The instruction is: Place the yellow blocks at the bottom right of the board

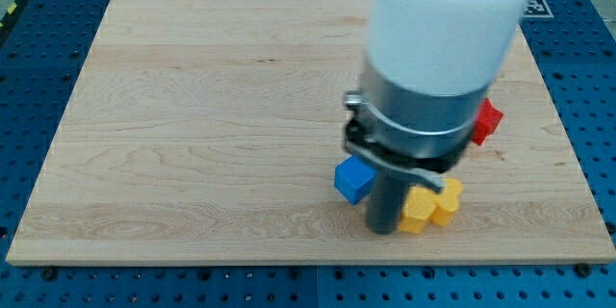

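Observation:
My tip [384,229] stands on the board near the view's bottom, just left of the two yellow blocks. One yellow block [418,211] touches the rod's right side; the other yellow block [447,199] sits against it, to its right. Their shapes are partly hidden by the arm. A blue cube [353,180] lies just up and left of the tip. The second blue block is hidden behind the arm.
A red block [486,121] peeks out at the arm's right side. The green blocks and the other red block are hidden by the arm. The board's bottom edge [308,263] is close below the tip.

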Tool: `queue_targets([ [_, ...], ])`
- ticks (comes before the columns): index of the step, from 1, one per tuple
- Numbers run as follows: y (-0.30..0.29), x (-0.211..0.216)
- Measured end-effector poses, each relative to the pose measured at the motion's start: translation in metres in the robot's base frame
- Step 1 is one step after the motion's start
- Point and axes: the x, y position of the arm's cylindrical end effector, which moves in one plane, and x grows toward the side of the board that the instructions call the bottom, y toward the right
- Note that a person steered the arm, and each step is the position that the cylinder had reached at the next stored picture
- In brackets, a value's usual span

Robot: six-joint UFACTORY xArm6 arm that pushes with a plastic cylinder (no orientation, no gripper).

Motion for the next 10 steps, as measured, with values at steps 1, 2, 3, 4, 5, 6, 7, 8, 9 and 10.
queue_targets([
  [1,0.030,-0.006],
  [2,0.040,-0.009],
  [3,0.039,-0.030],
  [4,0.046,-0.040],
  [5,0.077,-0.040],
  [6,0.098,-0.038],
  [7,0.093,-0.038],
  [8,0.100,-0.053],
  [9,0.123,-0.061],
  [10,0.144,-0.060],
])
